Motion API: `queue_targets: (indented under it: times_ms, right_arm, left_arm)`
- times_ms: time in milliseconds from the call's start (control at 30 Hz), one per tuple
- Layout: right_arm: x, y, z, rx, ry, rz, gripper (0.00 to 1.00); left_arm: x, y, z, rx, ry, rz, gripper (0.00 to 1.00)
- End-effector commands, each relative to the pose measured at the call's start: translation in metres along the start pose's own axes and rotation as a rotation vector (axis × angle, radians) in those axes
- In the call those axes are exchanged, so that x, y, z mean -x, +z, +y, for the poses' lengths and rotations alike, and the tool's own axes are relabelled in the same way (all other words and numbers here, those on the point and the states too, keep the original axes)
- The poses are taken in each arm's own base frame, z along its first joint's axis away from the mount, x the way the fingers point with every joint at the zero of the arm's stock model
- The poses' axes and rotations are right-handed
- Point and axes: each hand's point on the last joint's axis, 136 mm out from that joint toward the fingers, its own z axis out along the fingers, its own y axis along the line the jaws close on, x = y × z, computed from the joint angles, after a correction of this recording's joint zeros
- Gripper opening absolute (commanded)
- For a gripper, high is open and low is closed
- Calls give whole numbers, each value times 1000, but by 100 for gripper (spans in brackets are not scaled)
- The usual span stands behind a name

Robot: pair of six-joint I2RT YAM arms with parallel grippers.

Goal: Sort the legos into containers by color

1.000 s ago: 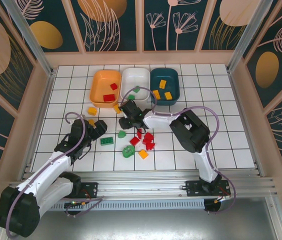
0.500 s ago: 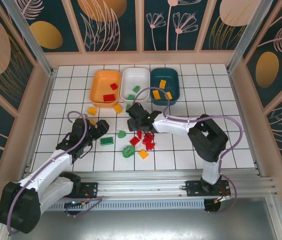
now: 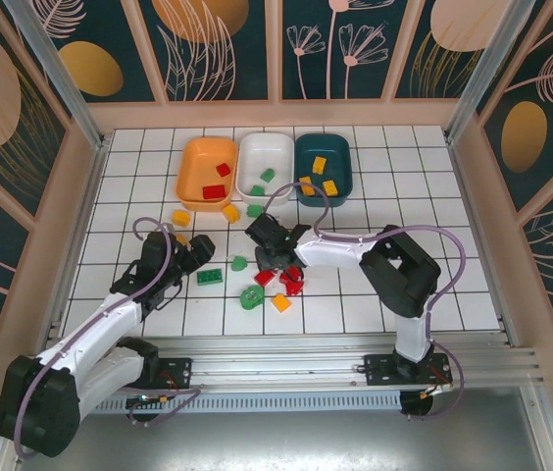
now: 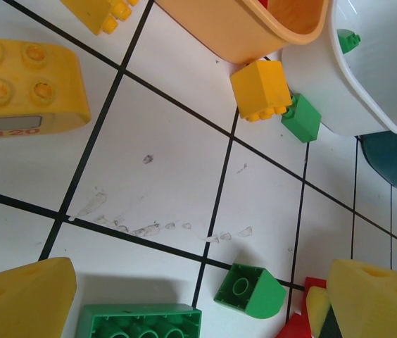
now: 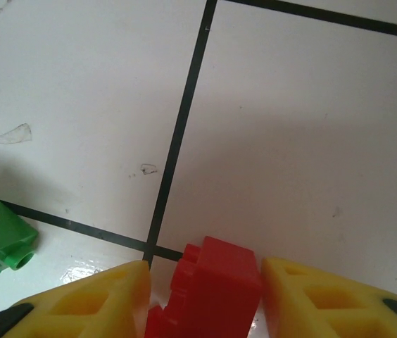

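Observation:
My right gripper (image 3: 271, 257) is down in the loose pile at mid-floor. Its yellow fingers (image 5: 79, 303) are closing on a red brick (image 5: 216, 289) that rests on the tiles. My left gripper (image 3: 193, 251) hangs open to the left of the pile, with a flat green brick (image 4: 139, 320) lying below its fingers (image 4: 22, 296) and a rounded green brick (image 4: 249, 290) just ahead. The orange bin (image 3: 194, 162) holds red bricks, the white bin (image 3: 278, 147) holds green ones, and the teal bin (image 3: 340, 157) holds yellow ones.
Loose on the tiles lie more red bricks (image 3: 292, 281), an orange brick (image 3: 280, 302), green bricks (image 3: 250, 296) and yellow bricks (image 3: 180, 216). A yellow cube (image 4: 262, 89) and a green cube (image 4: 300, 117) sit against the bins' near walls. A "120" yellow brick (image 4: 22, 98) is at left.
My right gripper has come back from the bins' near edge toward me and dropped into the pile around the red brick. The left arm has hardly moved.

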Motion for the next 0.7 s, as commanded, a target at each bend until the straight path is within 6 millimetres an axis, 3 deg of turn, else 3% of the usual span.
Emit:
queue_targets:
  times_ms: [0,200,300,433,500,667]
  right_arm:
    - [-3,9,-3,-24,15,-5,40]
    - [21,5,6,-7,7,-73,24]
    - [46,-11,18,26,-8,-139,21]
    - [100,-43,44,154,-17,-275,21]
    - [130,-49,61,246,-35,-313,21]
    - [193,-23,80,313,-44,-364,21]
  left_arm:
    - [2,-1,-1,-11,1,-11,92]
    - [5,0,-2,-2,6,-18,92]
    - [8,-2,3,21,-4,-40,93]
    - [22,-12,18,84,-42,-119,94]
    - [28,-17,29,100,-83,-152,97]
    - [23,-17,35,88,-122,-122,98]
